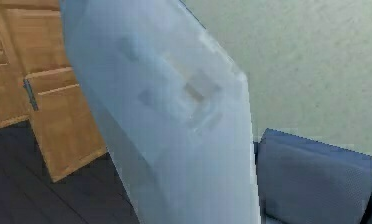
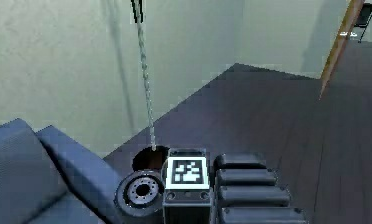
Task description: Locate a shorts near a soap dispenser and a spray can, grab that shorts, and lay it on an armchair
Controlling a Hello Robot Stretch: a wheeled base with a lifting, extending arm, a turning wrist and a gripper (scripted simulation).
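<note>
Tool (image 2: 142, 192) shows as a dark round body beside the arm's white marked square (image 2: 186, 170). Its far end is indistinct, so whether it holds anything cannot be told. Blue armchair (image 2: 39, 160) lies close alongside it, and a thin lamp pole (image 2: 145, 80) stands just beyond.

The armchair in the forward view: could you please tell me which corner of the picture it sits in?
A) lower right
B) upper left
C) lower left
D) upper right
A: the blue armchair sits in the forward view's lower right corner, in front of the pale wall, while wooden panels stand at the left.
</note>
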